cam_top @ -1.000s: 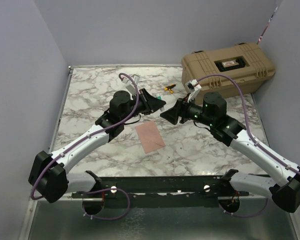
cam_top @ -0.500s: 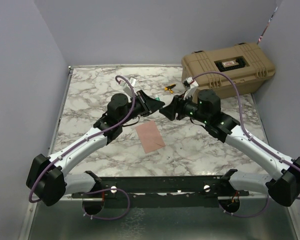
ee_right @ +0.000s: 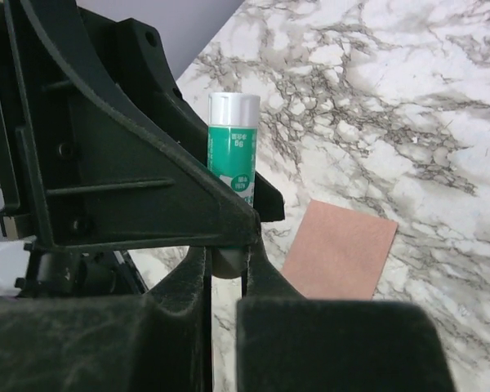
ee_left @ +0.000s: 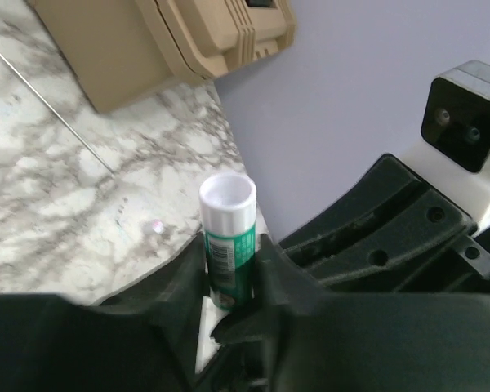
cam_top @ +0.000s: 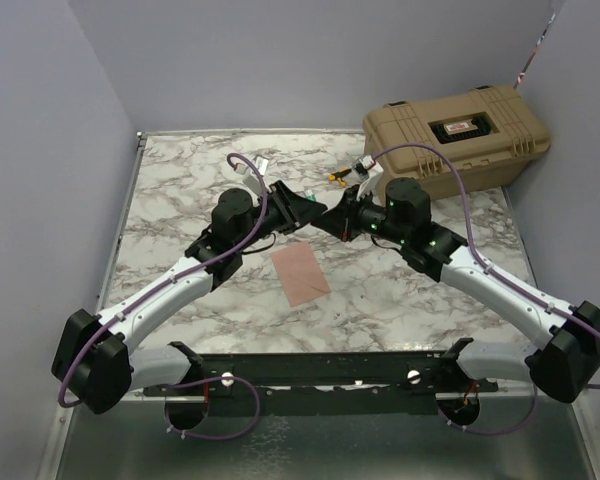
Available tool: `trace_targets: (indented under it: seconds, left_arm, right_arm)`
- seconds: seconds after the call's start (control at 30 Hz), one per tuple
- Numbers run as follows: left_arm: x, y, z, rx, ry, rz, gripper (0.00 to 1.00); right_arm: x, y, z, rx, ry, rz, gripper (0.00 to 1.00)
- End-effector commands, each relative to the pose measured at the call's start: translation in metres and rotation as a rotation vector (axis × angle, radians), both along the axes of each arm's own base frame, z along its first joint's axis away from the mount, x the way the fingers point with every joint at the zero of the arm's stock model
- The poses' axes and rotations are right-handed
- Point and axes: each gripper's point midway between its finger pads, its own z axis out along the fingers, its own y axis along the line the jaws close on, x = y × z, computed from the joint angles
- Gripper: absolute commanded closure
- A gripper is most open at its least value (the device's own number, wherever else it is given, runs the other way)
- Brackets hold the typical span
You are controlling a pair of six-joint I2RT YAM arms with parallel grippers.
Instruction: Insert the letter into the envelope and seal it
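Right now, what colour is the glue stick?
Green body with a white top; the glue stick shows best in the right wrist view.

Glue stick (ee_right: 233, 155) sits between left tool (cam_top: 315, 208) and right tool (cam_top: 333, 220), case (cam_top: 460, 135) behind.

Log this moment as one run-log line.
left gripper holds glue stick | right gripper shut on its white end | salmon paper flat on table

Plain lilac-grey walls (cam_top: 280, 60) close in a marble-patterned worktop (cam_top: 170, 200) on three sides. A tan case (cam_top: 460, 135) sits at its far right corner.
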Motion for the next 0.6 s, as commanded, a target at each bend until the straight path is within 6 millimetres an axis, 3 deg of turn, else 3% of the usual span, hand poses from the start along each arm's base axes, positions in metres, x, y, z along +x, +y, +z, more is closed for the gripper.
trace_targets:
  seconds: [0.0, 0.1, 0.23, 0.37, 0.43, 0.57]
  left_arm:
    - [-0.02, -0.005, 0.014, -0.028, -0.018, -0.119, 0.49]
    - [-0.017, 0.003, 0.013, -0.02, 0.004, -0.144, 0.26]
    - [-0.017, 0.014, 0.008, 0.025, 0.009, -0.201, 0.14]
    - [-0.026, 0.013, 0.002, 0.064, 0.004, -0.299, 0.12]
    - [-0.034, 0.009, 0.006, 0.047, -0.002, -0.362, 0.14]
    - [-0.049, 0.008, 0.006, 0.033, 0.011, -0.46, 0.27]
  right_arm:
    - [0.005, -0.002, 0.024, 0.028, -0.148, 0.008, 1.0]
    - [-0.013, -0.002, 0.024, -0.032, -0.242, 0.132, 1.0]
    - [-0.042, -0.006, 0.019, -0.13, -0.333, 0.321, 1.0]
    - [-0.06, -0.008, 0.005, -0.226, -0.339, 0.475, 1.0]
    - [-0.059, -0.01, -0.002, -0.274, -0.325, 0.506, 1.0]
    - [-0.05, -0.01, -0.009, -0.321, -0.31, 0.489, 0.99]
